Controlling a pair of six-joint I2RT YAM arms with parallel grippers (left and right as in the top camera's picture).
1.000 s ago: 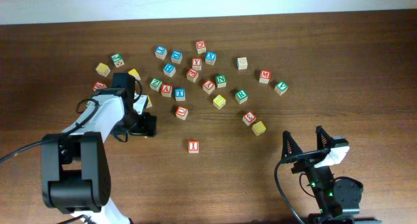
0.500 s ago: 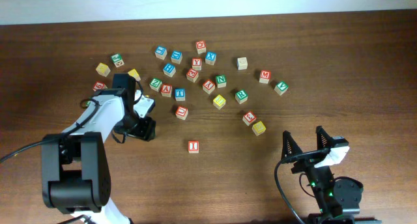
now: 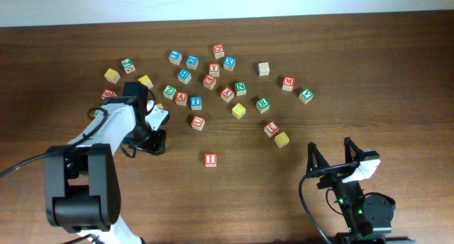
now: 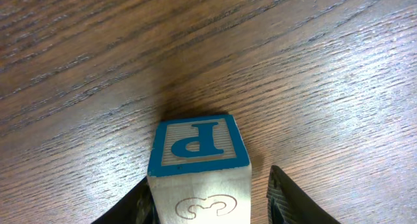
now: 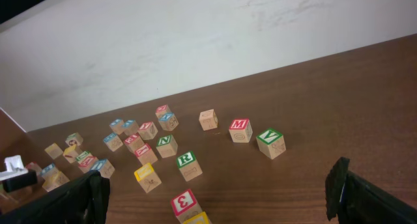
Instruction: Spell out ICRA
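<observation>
With the I cube (image 3: 210, 159) laid out alone, the C step is judged in hand: left of it the left gripper (image 3: 154, 140) is spread around a blue P cube (image 4: 197, 146), the right gripper (image 3: 340, 162) is held agape to its right, so a C must be sought instead.

A brown wooden table (image 3: 369, 52) carries many small letter cubes. In the overhead view a blue T cube (image 3: 195, 101) lies in the middle cluster, with a green N cube (image 3: 240, 88) near it to the right. A plain wooden cube (image 3: 263, 69) lies further back. A red M cube (image 3: 288, 83) and a green V cube (image 3: 306, 95) lie near each other. A red 3 cube (image 3: 271, 128) is just beside a yellow cube (image 3: 281, 139). In the left wrist view a blue P cube (image 4: 199, 146) stands on the wood, with a 3 on its near side. Behind the table is a white wall (image 5: 195, 48).
</observation>
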